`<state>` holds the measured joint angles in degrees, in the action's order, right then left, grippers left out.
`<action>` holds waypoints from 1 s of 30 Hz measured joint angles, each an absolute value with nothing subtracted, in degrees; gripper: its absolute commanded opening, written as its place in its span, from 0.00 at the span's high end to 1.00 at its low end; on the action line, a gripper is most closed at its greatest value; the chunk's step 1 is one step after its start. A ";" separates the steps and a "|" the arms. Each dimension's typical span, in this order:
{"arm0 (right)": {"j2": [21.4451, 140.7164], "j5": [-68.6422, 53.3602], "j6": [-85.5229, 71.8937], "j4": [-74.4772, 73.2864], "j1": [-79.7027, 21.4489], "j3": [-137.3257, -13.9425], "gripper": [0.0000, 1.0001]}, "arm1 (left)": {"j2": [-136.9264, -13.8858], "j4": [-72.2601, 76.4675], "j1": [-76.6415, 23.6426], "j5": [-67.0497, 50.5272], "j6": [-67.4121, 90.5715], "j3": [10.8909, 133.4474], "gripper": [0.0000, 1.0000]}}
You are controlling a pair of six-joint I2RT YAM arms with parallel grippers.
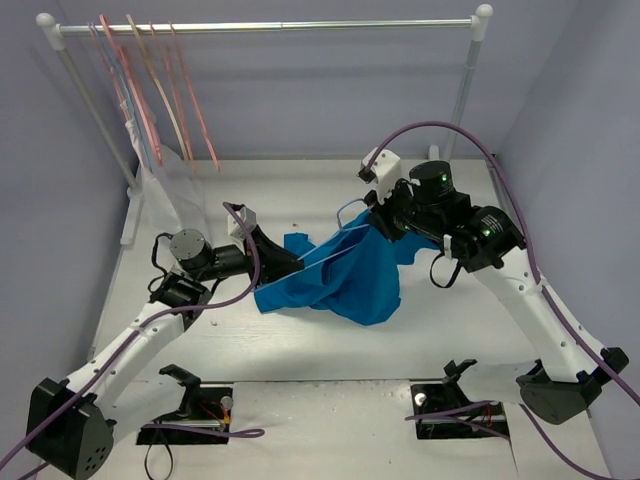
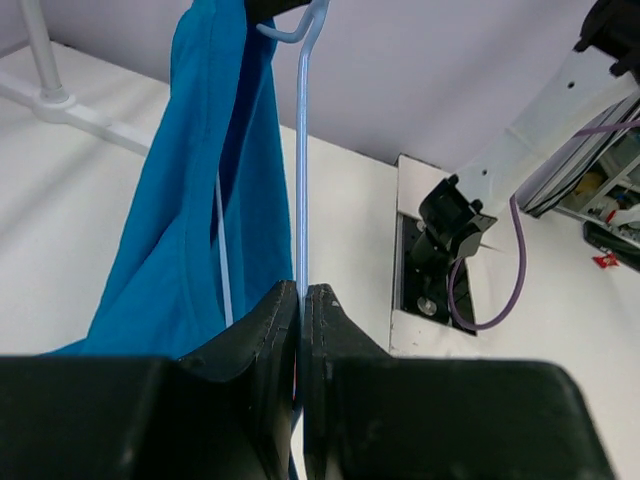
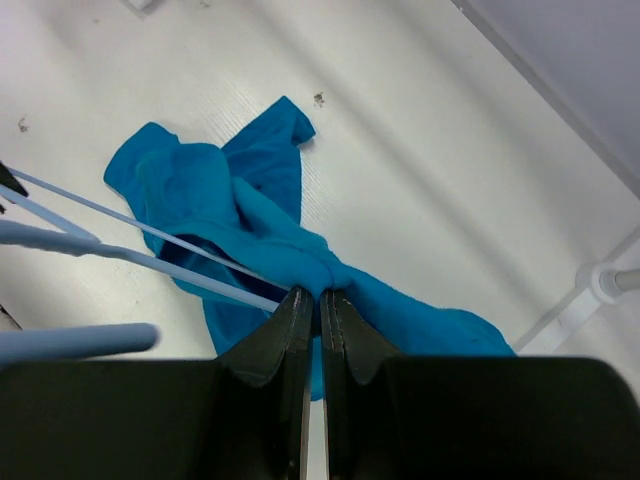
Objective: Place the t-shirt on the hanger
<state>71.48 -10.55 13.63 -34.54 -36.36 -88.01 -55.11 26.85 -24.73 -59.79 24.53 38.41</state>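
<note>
The bright blue t-shirt (image 1: 345,272) lies bunched at mid-table, its upper part lifted off the surface. My right gripper (image 1: 385,225) is shut on a fold of the t-shirt (image 3: 250,225), with the cloth pinched at the fingertips of the gripper (image 3: 322,293). The thin light-blue hanger (image 1: 330,250) runs between the two grippers, partly inside the shirt. My left gripper (image 1: 290,262) is shut on one straight bar of the hanger (image 2: 301,180), whose hook sits at the top of the left wrist view. The t-shirt (image 2: 200,200) hangs beside that bar, left of the gripper (image 2: 302,292). Two hanger bars (image 3: 150,262) cross the right wrist view.
A white garment rack (image 1: 270,27) stands at the back, with pink and tan hangers (image 1: 150,90) at its left end and a whitish sheet-like garment (image 1: 160,190) below them. The rack's right post (image 1: 465,95) rises behind the right arm. Purple cables loop over both arms.
</note>
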 measured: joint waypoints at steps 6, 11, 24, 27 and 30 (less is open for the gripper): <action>71.35 -13.23 16.45 -33.21 -36.36 -88.42 0.98 | -58.54 37.28 -25.06 -59.99 31.18 37.34 1.00; 71.26 -15.88 18.39 -32.45 -36.36 -89.45 0.98 | -61.93 45.56 -25.10 -59.81 36.69 36.86 1.00; 70.19 -19.94 19.25 -29.34 -36.36 -89.45 0.80 | -69.84 62.08 -25.76 -58.63 47.00 36.73 1.00; 69.60 -19.14 19.62 -28.77 -36.29 -89.41 0.66 | -70.11 63.37 -25.85 -58.46 47.40 36.73 1.00; 68.42 -17.52 19.79 -28.86 -36.23 -89.34 0.55 | -70.30 64.64 -25.93 -58.39 47.72 36.71 1.00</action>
